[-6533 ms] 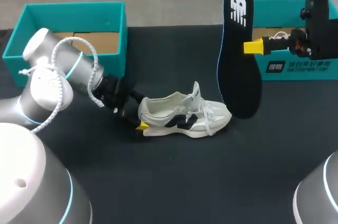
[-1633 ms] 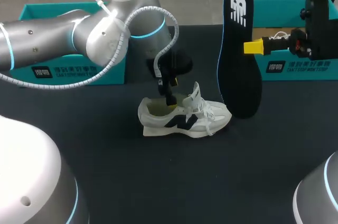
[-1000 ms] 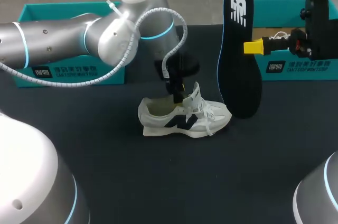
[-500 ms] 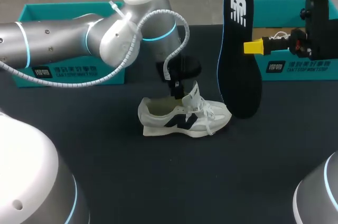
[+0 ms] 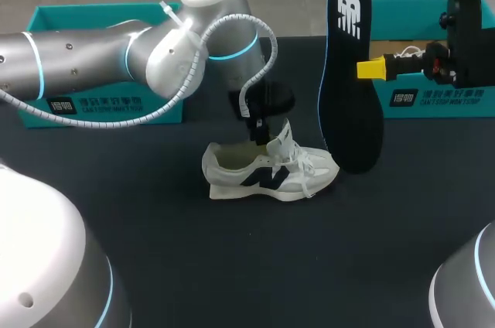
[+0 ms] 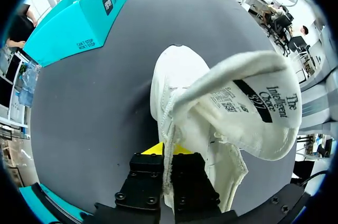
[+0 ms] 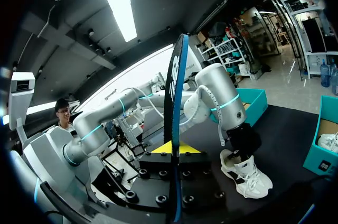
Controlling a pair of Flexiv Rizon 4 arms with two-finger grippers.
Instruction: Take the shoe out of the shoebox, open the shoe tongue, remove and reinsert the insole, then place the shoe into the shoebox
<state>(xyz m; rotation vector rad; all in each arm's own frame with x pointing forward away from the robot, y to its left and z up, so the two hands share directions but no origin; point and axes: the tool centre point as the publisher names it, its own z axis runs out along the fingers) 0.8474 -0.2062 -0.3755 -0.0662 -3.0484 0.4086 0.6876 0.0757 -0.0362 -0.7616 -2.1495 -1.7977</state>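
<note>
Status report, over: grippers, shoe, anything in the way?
Left gripper shut on the tongue of the shoe, lifted. Right gripper shut on the insole, upright beside the shoe. Shoe on the table, not boxed. Left gripper crowds the shoe opening.

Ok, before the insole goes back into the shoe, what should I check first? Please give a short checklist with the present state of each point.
1. Tongue lifted and gripped by the left gripper: ok.
2. Shoe standing on its sole on the table: ok.
3. Insole gripped by the right gripper: ok; it is held upright.
4. Insole lined up over the shoe's opening: not ok; it stands beside the toe end.
5. Opening free for the insole: cannot tell; the heel part is bare, but the left gripper hangs over the front part.
6. Shoe steady enough against a push: cannot tell; only the tongue is held.
</note>
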